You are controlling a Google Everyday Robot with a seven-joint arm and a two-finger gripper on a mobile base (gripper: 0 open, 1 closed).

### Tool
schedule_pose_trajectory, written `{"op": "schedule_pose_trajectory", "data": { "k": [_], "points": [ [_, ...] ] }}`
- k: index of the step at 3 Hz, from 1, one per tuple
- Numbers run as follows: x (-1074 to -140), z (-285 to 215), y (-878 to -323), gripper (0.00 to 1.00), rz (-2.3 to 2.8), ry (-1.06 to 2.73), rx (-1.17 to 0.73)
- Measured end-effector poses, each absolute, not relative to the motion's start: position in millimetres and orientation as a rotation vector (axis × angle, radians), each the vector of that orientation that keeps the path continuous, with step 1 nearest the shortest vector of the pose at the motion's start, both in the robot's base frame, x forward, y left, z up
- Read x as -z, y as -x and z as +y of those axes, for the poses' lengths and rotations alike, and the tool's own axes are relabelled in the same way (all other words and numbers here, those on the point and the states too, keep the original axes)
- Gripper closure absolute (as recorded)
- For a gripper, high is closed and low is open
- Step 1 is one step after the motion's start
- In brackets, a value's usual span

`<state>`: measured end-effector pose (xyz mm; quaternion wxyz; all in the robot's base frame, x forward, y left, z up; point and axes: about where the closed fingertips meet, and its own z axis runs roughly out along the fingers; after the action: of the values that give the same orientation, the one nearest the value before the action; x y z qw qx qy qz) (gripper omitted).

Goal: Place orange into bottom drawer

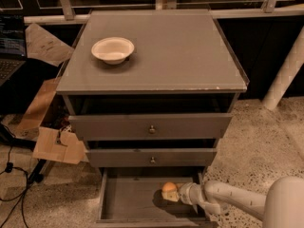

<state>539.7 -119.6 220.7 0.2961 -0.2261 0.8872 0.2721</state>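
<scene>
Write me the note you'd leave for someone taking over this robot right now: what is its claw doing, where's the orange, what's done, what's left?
The gripper is low at the right side of the bottom drawer, shut on the orange.
The orange is held over the drawer's floor; I cannot tell whether it touches.
Done: the drawer is pulled out and the orange is inside its walls.
Left: open the fingers, leave the orange on the floor, draw the arm out.

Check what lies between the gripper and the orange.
Nothing shows there: in the camera view the gripper sits right against the orange, both over the open bottom drawer.
</scene>
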Motion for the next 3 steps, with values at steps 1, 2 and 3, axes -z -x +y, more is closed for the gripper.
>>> {"op": "schedule_pose_trajectory", "data": {
  "k": [1,2,3],
  "points": [
    [-212,-118,-535,1.0,2.386,0.606,-0.726],
    [-204,-118,-530,1.0,2.408,0.613,-0.733],
    [-195,-118,-523,0.99,2.403,0.623,-0.77]
  ]
}}
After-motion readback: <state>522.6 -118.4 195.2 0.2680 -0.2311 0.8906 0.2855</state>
